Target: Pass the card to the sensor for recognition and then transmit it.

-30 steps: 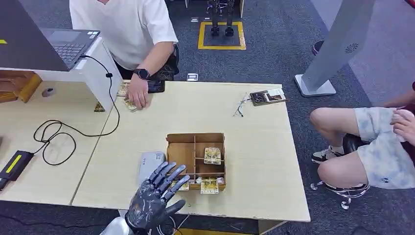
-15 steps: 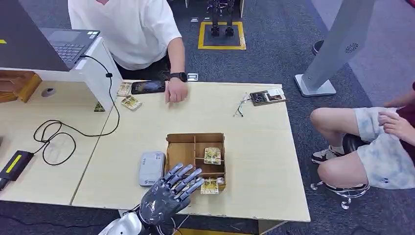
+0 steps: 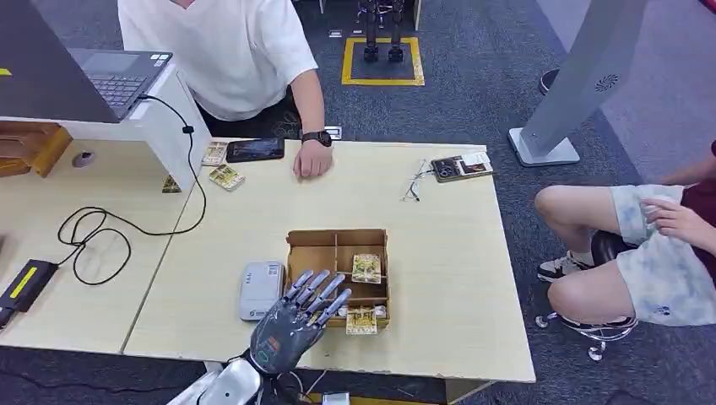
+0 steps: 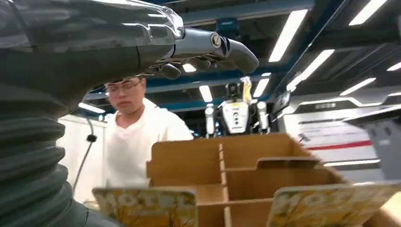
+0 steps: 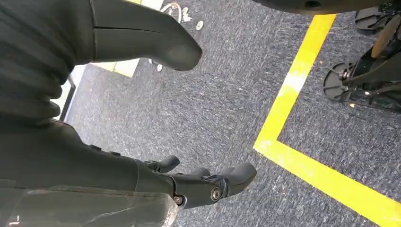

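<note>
- The robot's left hand [image 3: 297, 325] hovers at the near edge of the table [image 3: 439, 278], fingers spread wide, holding nothing.
- Its fingertips reach over the near left corner of a wooden box [image 3: 338, 274] divided into compartments.
- Yellow cards stand in the box's near row; the closest card [image 3: 361, 320] sits just right of the fingers, and another card [image 3: 366, 267] stands one compartment further back.
- A grey card reader [image 3: 260, 289] lies just left of the box.
- The right hand [image 5: 198, 184] hangs over the carpet, fingers loosely apart, empty.
- Further off, a person's hand [image 3: 311, 160] rests on the table's far edge beside a phone [image 3: 254, 149].
- Risk: spread fingers could catch a box partition, nudge the box, or pinch two cards together.
</note>
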Robot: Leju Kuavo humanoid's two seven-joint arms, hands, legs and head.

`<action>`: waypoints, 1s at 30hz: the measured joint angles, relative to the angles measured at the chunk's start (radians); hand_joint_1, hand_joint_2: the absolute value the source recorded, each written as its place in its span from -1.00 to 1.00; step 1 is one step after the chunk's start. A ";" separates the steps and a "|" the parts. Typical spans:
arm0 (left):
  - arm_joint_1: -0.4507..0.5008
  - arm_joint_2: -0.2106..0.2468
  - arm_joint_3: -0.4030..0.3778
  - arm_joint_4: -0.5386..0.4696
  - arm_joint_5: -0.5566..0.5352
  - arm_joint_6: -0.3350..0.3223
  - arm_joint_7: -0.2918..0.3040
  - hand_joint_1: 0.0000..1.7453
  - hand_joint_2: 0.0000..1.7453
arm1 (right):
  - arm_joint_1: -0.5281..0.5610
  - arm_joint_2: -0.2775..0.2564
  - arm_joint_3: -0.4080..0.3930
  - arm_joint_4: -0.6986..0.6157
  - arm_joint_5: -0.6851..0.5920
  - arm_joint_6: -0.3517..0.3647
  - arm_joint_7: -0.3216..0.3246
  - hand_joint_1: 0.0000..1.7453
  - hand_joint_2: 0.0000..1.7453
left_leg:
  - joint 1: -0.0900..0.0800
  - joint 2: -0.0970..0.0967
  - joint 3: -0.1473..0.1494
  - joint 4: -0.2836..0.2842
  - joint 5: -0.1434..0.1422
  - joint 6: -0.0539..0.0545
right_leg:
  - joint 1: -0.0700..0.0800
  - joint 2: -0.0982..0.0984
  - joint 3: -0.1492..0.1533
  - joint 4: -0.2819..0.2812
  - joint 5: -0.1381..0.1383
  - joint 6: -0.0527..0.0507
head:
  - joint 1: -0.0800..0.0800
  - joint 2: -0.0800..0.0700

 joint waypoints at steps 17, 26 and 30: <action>-0.025 -0.002 -0.026 0.090 0.003 -0.021 0.065 -1.00 1.00 | 0.001 0.000 -0.008 0.000 -0.013 -0.002 0.000 -1.00 1.00 | 0.000 0.000 0.000 0.000 0.000 0.000 | 0.000 0.000 0.000 0.000 0.000 0.000 | 0.000 0.000; -0.026 -0.003 -0.027 0.101 0.008 -0.021 0.065 1.00 1.00 | 0.001 0.000 -0.008 0.000 -0.012 -0.002 0.000 -1.00 1.00 | 0.000 0.000 0.000 0.000 0.000 0.000 | 0.000 0.000 0.000 0.000 0.000 0.000 | 0.000 0.000; -0.026 -0.003 -0.028 0.101 0.044 -0.018 0.047 1.00 1.00 | 0.001 0.000 -0.008 0.000 -0.012 -0.003 0.000 -1.00 1.00 | 0.000 0.000 0.000 0.000 0.000 0.000 | 0.000 0.000 0.000 0.000 0.000 0.000 | 0.000 0.000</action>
